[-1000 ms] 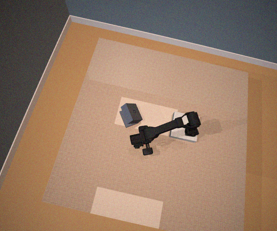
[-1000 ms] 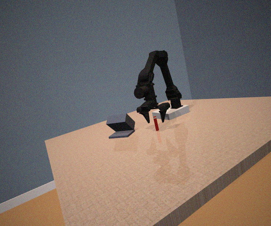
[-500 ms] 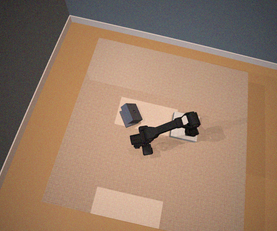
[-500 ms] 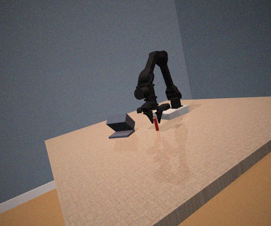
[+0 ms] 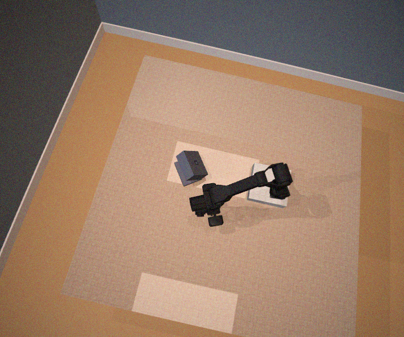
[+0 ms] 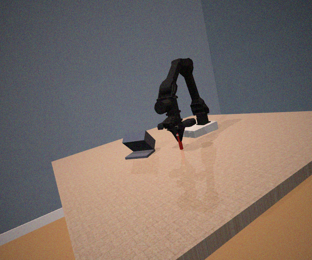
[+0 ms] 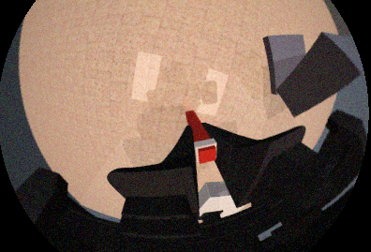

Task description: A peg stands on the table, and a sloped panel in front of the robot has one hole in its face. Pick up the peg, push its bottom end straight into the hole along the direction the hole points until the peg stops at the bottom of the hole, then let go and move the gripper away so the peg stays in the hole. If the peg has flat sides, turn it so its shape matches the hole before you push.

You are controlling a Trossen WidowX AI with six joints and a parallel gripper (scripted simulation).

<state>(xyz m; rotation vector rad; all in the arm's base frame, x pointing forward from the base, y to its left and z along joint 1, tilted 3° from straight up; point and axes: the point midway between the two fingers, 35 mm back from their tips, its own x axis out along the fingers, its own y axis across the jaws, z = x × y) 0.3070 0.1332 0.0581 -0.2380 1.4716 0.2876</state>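
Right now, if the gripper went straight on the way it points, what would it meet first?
The gripper points down, shut on the red peg. Going on, it would press the peg's foot into the table first; the foot seems to rest there already, though depth is unclear.

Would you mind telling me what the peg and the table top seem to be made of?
Peg: probably plastic or painted metal; uniform matte red with a pale band, held in the end effector. Table top: likely polished wood parquet or laminate; tan block pattern with faint reflections.
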